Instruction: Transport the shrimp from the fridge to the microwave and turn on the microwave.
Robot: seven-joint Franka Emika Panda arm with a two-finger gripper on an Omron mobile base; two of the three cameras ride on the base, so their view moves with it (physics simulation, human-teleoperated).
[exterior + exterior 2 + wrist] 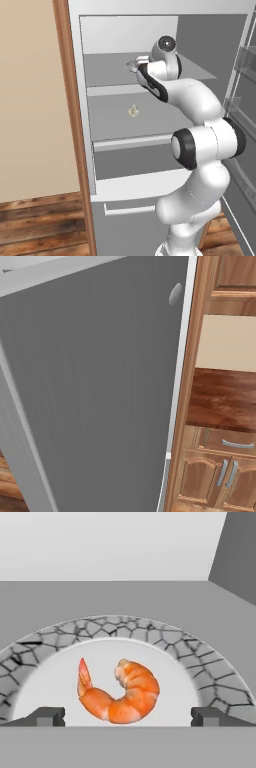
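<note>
In the left base view, the two-finger gripper [133,65] at the end of the white arm is reached onto an upper flat grey shelf of the tall grey-white fridge [150,37]. It is small there and partly masked by the wrist, so its fingers cannot be made out. In the hand view the two dark finger tips [46,716] are seen set wide apart, with nothing clamped between them.

The curled orange-pink shrimp [120,692] is seen close up in the hand view, lying between the two tips on a round white plate with a grey crackled rim [125,628]. The plate's lower part is cut off at the bottom of that view.

On the shelf below, a small pale beige lump [133,110] is visible in the left base view; its form is too small to be told. Clear door bins [246,60] are cut off at the right edge. The right base view is largely blocked by the flat grey fridge door [95,386], beside which brown wooden cabinets [220,471] are seen.
</note>
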